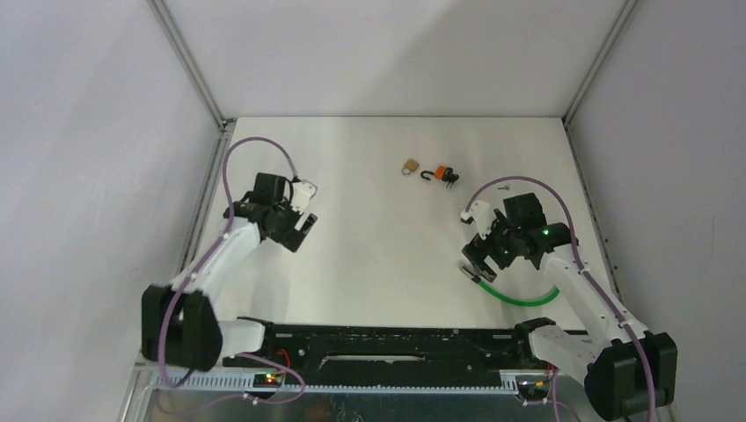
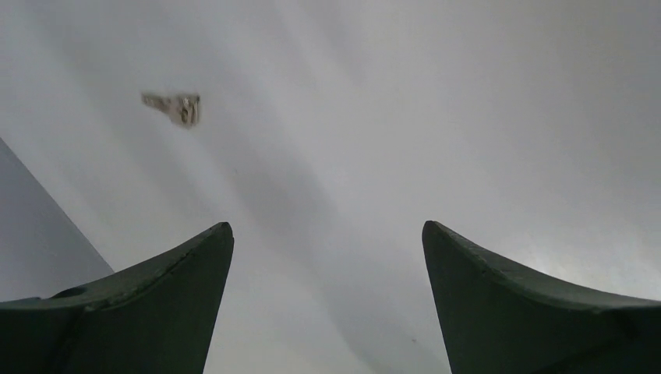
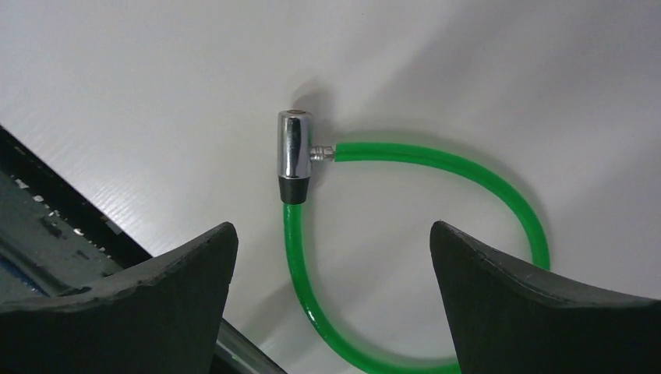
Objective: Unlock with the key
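Note:
A green cable lock [image 3: 499,195] with a chrome cylinder head [image 3: 293,154] lies looped on the white table. In the top view the cable [image 1: 528,300] curves out beside my right arm. My right gripper [image 3: 334,232] is open and empty, hovering just above the loop, and it also shows in the top view [image 1: 476,266]. A small metal key [image 2: 175,107] shows blurred and far off in the left wrist view, and another as a grey speck in the top view [image 1: 503,186]. My left gripper [image 2: 327,234] is open and empty over bare table at the left [image 1: 302,230].
A brass padlock [image 1: 410,166] and an orange padlock [image 1: 441,175] lie together at the back middle of the table. A black rail [image 1: 387,338] runs along the near edge and shows at the left of the right wrist view [image 3: 47,226]. Walls enclose the table.

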`<action>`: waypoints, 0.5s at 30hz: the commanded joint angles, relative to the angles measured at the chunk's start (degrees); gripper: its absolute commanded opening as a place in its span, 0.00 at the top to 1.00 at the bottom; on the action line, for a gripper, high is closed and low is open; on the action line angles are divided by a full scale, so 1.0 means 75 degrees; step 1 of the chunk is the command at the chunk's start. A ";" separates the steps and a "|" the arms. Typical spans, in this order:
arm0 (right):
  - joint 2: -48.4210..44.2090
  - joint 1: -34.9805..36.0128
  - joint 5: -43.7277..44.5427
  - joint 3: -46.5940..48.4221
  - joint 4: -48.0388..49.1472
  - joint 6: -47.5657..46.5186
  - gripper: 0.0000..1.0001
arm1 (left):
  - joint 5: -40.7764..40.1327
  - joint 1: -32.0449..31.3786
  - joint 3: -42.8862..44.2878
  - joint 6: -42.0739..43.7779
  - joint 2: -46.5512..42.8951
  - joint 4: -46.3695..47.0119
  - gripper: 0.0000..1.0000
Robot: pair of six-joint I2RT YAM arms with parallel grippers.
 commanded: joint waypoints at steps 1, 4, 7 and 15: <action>-0.0192 0.0271 0.0791 -0.0093 0.0682 0.0254 0.06 | 0.0014 0.1031 0.0767 -0.0074 0.1303 0.0299 0.09; -0.0294 0.0485 0.0841 -0.0121 0.0700 0.0323 0.06 | 0.0110 0.1555 0.1455 -0.0077 0.2360 0.0116 0.17; -0.0352 0.0591 0.0837 -0.0204 0.0727 0.0324 0.06 | 0.0112 0.1922 0.2128 -0.0079 0.3200 -0.0012 0.24; -0.0378 0.0582 0.0762 -0.0211 0.0628 0.0259 0.07 | -0.0115 0.2279 0.3535 -0.0017 0.4789 -0.0204 0.38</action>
